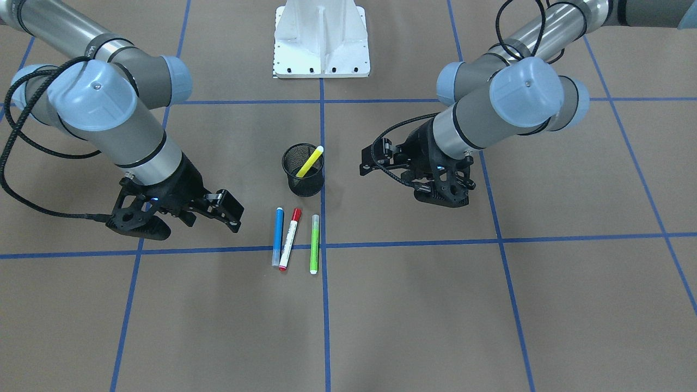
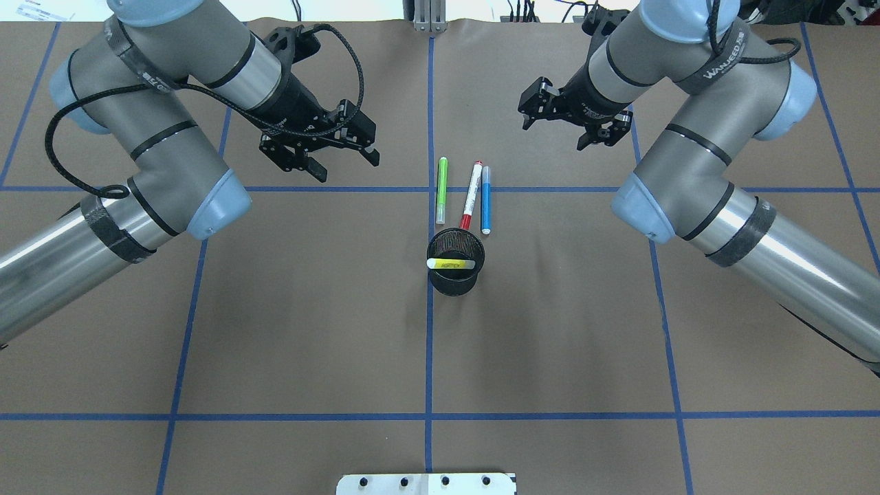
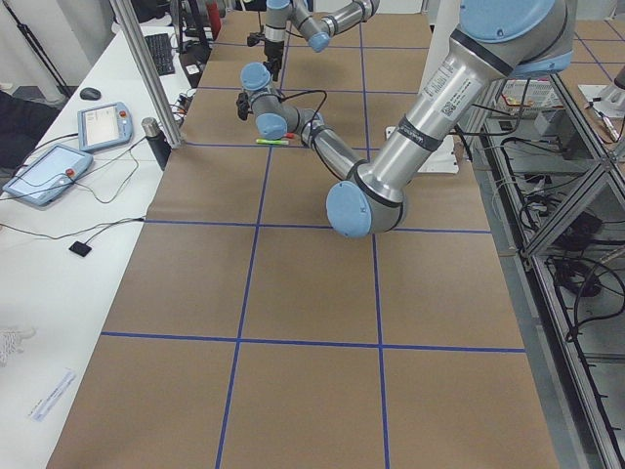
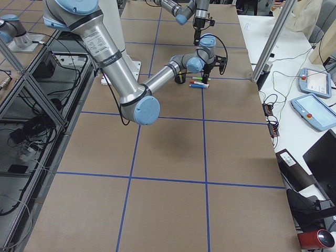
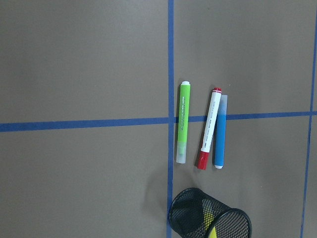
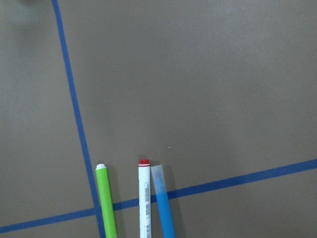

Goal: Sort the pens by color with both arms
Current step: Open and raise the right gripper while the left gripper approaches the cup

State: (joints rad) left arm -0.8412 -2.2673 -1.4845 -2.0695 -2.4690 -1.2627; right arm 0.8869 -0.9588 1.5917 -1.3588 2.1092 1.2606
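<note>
The yellow pen [image 2: 450,263] leans in the cup [image 2: 450,283]; the green pen [image 2: 441,190], red pen [image 2: 471,195] and blue pen [image 2: 486,199] lie at its twelve o'clock, unsorted. Left gripper [image 2: 344,163] at ten, right gripper [image 2: 554,135] at two, jaws apart, empty

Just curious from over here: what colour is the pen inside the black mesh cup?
The pen is yellow; it shows best in the exterior front-facing view.

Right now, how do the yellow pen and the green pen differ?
The yellow pen leans tilted inside the black mesh cup; the green pen lies flat on the table. The yellow pen is alone; the green pen lies beside the red-capped pen, apart. Both are slim markers.
</note>
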